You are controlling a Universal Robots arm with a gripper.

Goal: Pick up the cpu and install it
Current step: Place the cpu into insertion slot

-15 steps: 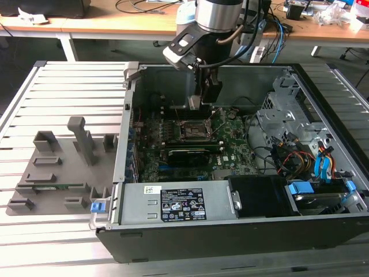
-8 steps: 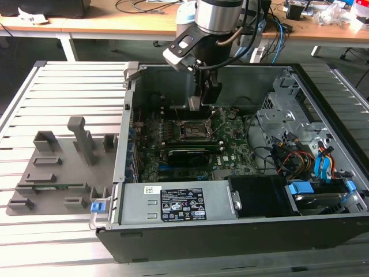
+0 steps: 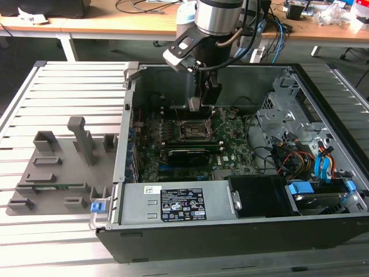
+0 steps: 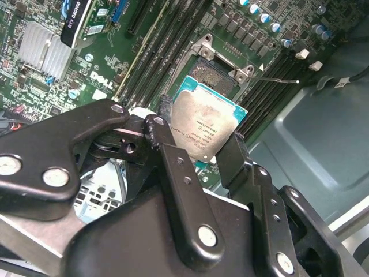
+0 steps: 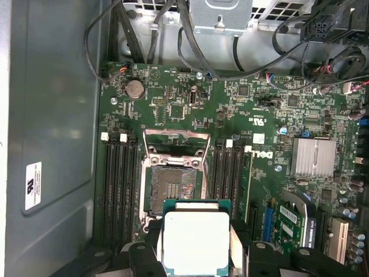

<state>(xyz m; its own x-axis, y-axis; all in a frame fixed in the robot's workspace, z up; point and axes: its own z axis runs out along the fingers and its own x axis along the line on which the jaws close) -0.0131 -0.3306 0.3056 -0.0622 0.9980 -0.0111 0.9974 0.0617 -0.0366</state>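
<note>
My gripper (image 3: 195,105) hangs inside the open computer case, shut on the cpu (image 4: 204,124), a small square chip with a silvery top and a green rim. Black fingers (image 4: 173,158) clamp two opposite edges of the chip. In the first wrist view the cpu (image 5: 196,239) is held just short of the socket (image 5: 173,184), whose metal frame stands open and whose pin field is bare. In the exterior view the socket (image 3: 193,130) lies on the green motherboard (image 3: 230,153), a little below and in front of the gripper.
A long black graphics card (image 3: 193,154) lies just in front of the socket. Memory slots (image 5: 118,179) flank the socket. The power supply (image 3: 173,205), a drive cage (image 3: 282,115) and loose cables (image 3: 300,156) crowd the case. A grey parts fixture (image 3: 57,167) sits at the exterior view's left.
</note>
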